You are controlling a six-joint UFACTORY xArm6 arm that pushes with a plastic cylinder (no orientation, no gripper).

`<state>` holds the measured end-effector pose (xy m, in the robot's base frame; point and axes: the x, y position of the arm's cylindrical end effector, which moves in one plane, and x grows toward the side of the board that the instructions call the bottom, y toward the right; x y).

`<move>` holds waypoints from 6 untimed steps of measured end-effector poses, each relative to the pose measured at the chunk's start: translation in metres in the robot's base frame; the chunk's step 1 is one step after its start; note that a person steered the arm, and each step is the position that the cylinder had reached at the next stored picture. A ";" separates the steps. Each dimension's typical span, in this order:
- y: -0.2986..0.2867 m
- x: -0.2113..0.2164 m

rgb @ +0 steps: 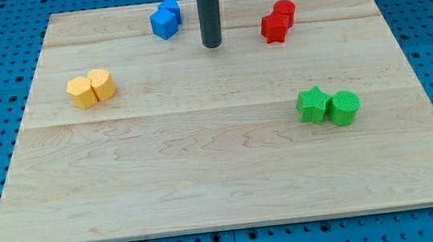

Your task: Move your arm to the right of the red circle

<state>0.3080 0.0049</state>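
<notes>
The red circle block [285, 11] sits near the view's top right of the wooden board, touching a red star-like block [274, 28] just below and left of it. My tip [212, 46] is the lower end of a dark rod coming down from the view's top centre. It stands to the left of both red blocks, about a hand's width from the red circle, and touches no block.
Two blue blocks [165, 18] sit together left of the rod. Two yellow blocks [90, 88] lie at the view's left. A green star block [312, 104] and a green circle [344, 107] lie at the right. The wooden board [206, 178] rests on a blue pegboard.
</notes>
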 end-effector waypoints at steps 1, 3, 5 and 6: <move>0.004 0.013; 0.004 0.072; 0.052 0.069; 0.120 0.058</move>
